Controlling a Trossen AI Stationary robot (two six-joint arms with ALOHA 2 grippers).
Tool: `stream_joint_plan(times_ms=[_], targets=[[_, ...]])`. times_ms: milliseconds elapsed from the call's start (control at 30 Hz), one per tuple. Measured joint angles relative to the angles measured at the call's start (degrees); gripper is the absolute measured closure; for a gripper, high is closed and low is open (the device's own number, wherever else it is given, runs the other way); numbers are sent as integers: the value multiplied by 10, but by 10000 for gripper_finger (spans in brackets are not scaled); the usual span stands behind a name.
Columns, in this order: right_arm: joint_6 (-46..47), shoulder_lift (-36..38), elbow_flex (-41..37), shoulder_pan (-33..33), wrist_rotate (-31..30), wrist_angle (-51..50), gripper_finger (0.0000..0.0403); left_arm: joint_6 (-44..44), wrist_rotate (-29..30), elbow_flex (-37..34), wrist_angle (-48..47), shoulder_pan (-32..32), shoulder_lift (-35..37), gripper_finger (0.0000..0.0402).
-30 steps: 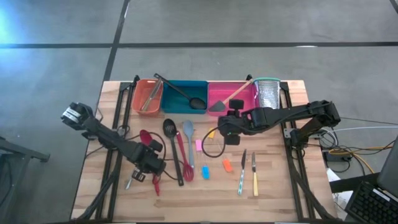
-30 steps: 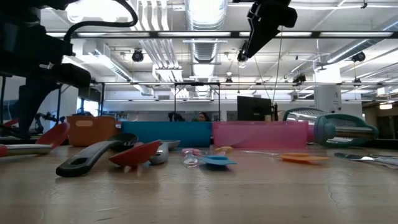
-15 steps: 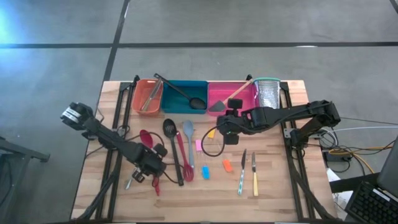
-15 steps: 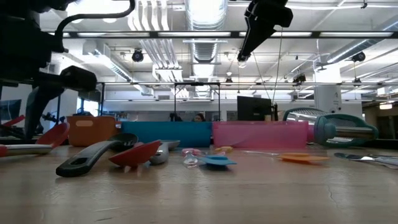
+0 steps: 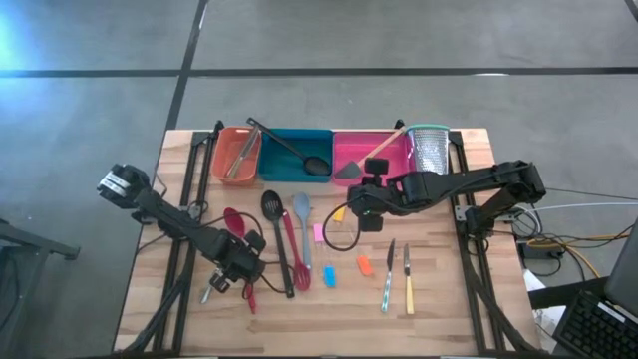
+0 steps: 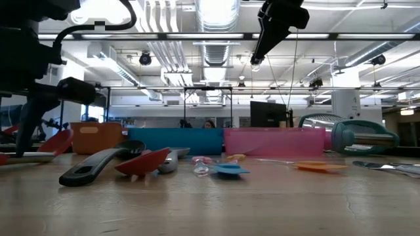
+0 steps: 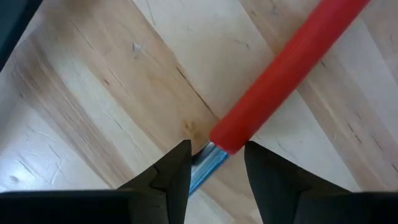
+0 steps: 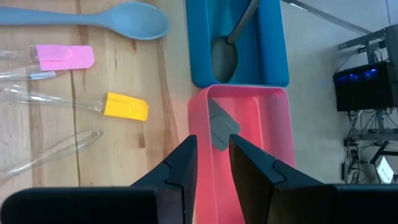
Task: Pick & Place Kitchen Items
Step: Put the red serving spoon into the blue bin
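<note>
Left wrist view is the useful one here: the left gripper (image 7: pixel 216 163) sits low over the wood with its fingers partly open, one on each side of the red-handled utensil (image 7: pixel 283 68) right where the red grip meets a blue-metal neck. Nothing pinched yet as far as I can see. I'd drop straight down, keep the handle centred, and close on the red part, not the thin neck, so it doesn't swivel.

The right gripper (image 5: pixel 356 206) hangs above the near edge of the pink tray (image 5: pixel 389 160), fingers slightly apart and holding nothing.

Hard to make out: the left arm covers that utensil's middle in the high view, and I can't tell whether the fingertips touch the table (image 5: pixel 449 299). The other kitchen items lie mid-table, near the trays.
</note>
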State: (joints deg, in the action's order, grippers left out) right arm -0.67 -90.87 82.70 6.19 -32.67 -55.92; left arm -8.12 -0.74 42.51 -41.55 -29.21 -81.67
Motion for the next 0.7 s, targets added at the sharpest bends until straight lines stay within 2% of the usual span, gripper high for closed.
stream_joint_plan(times_ms=[233,467,700], targets=[[-1,0,0,0,0,2,319,-52,4,-28,37,0,2,250],[-28,0,0,-1,0,17,310,-127,31,-45,56,7,1,254],[-30,0,0,-3,0,21,318,-223,37,-53,92,16,1,323]])
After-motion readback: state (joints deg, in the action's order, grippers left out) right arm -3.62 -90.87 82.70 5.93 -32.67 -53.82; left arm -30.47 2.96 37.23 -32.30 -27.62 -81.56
